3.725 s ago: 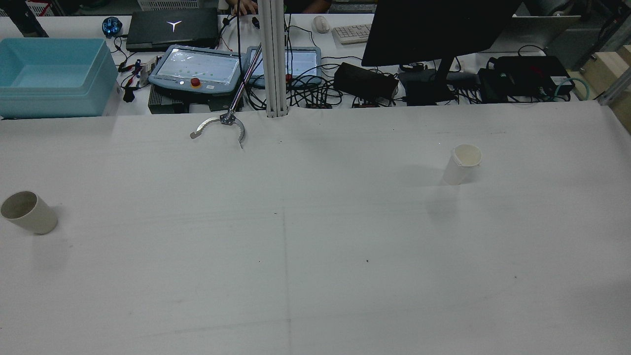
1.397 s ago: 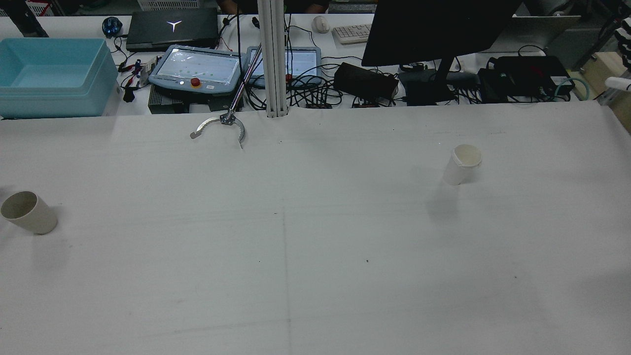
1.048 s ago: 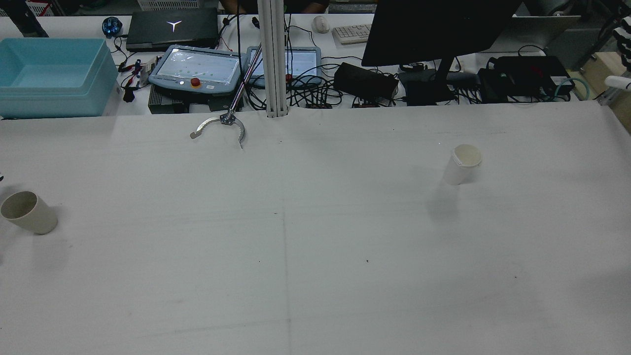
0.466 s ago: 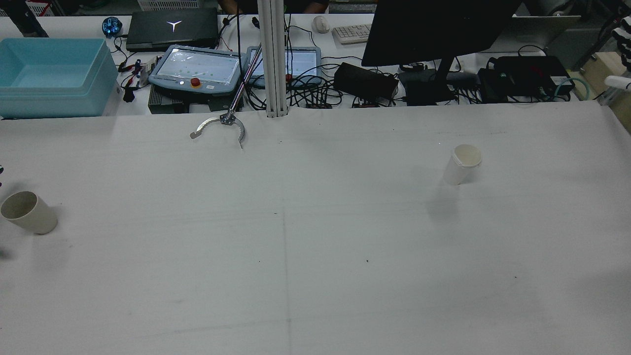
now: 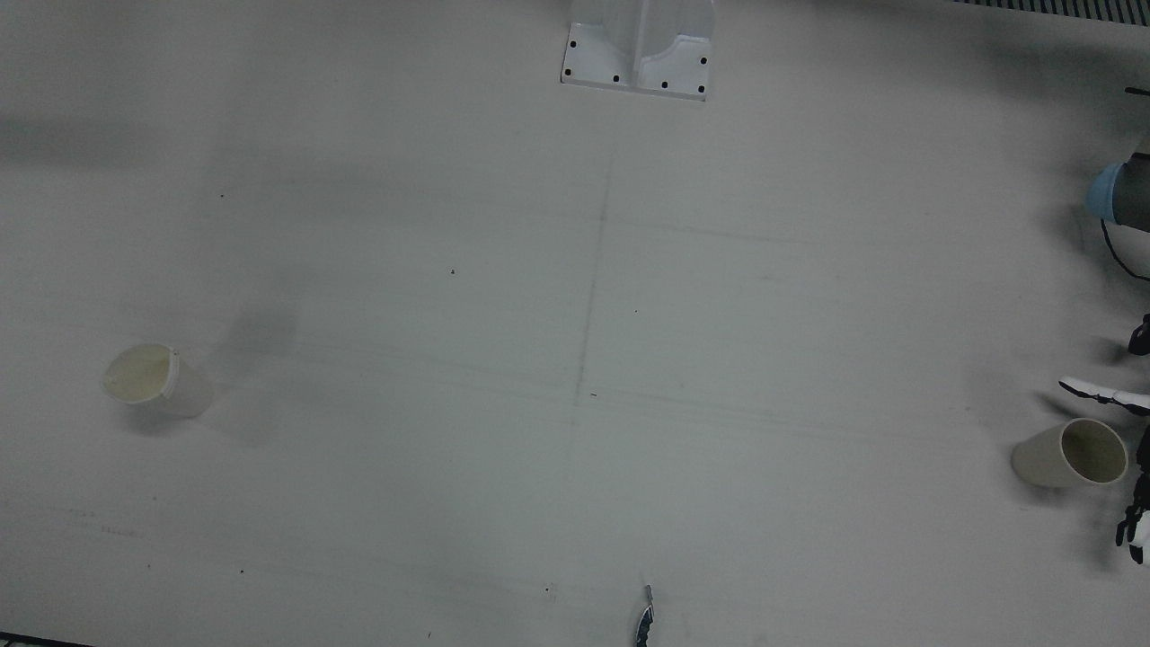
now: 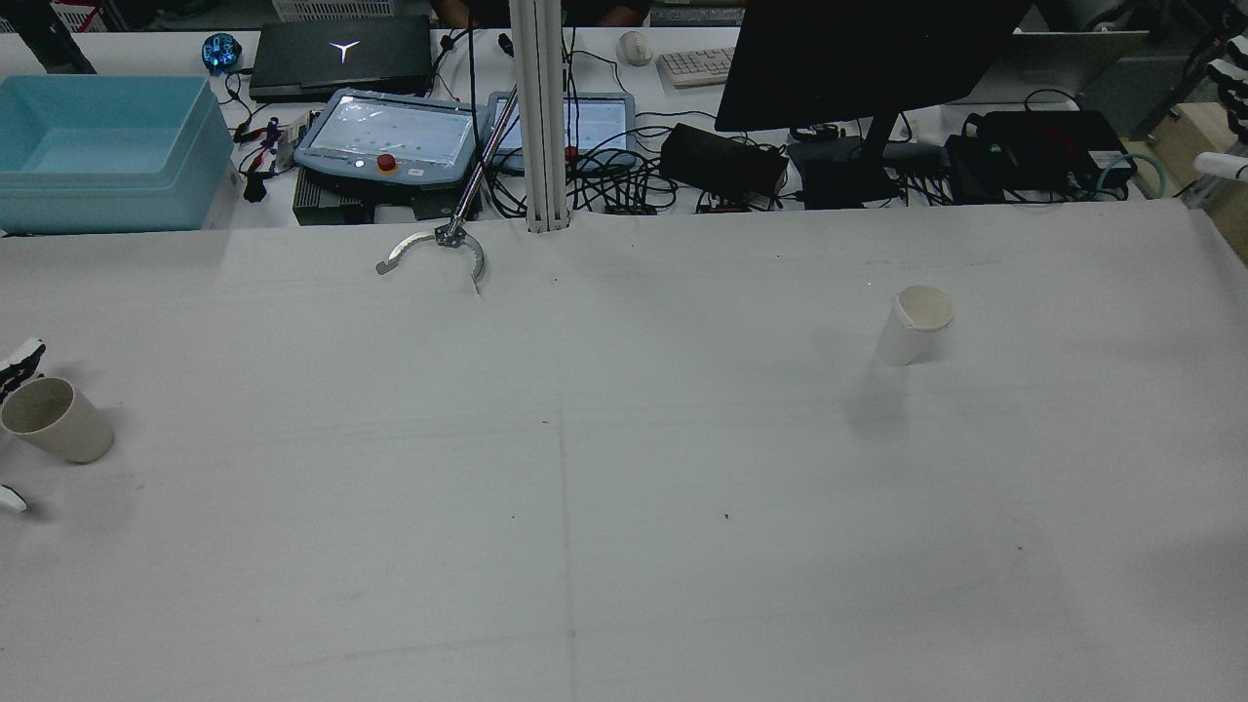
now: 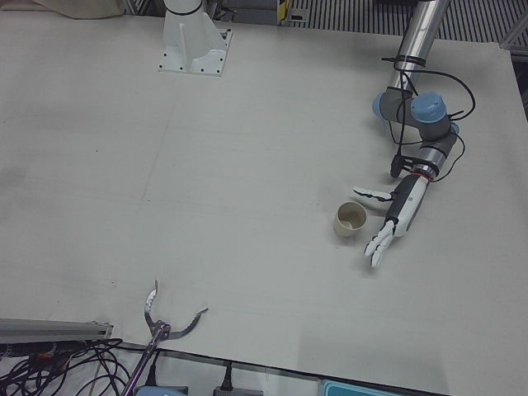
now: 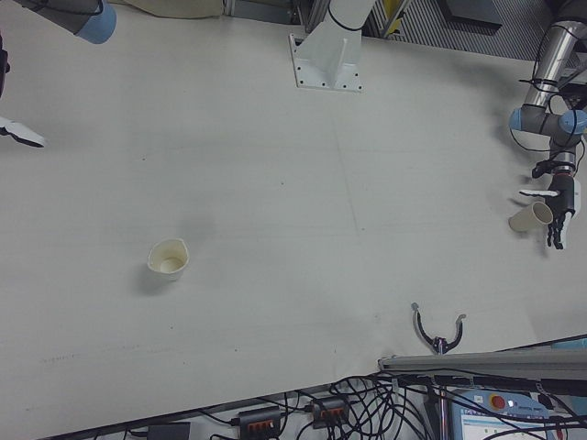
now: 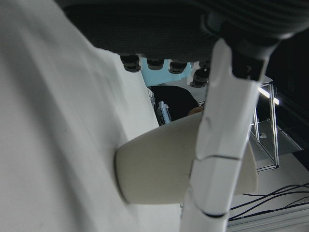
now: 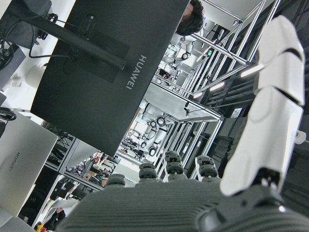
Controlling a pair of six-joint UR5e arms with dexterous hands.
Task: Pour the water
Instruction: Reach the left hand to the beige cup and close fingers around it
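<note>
Two cups are seen upright on the white table (image 6: 624,546), well apart. The beige cup (image 7: 350,219) stands at the edge of the half before the left arm, and the white cup (image 6: 915,325) on the half before the right arm, with some pale content visible inside it in the right-front view. The left hand (image 7: 394,219) is held just beside the beige cup with its fingers (image 7: 379,247) spread apart and nothing grasped; one finger (image 7: 368,195) reaches past the cup's far side and the others past its near side, so the cup lies between them, and no contact can be made out. In the left hand view the cup fills the space before the palm. The right hand (image 8: 7,110) is seen only at the frame edge, raised well away from the white cup; its fingers appear extended and nothing is held.
</note>
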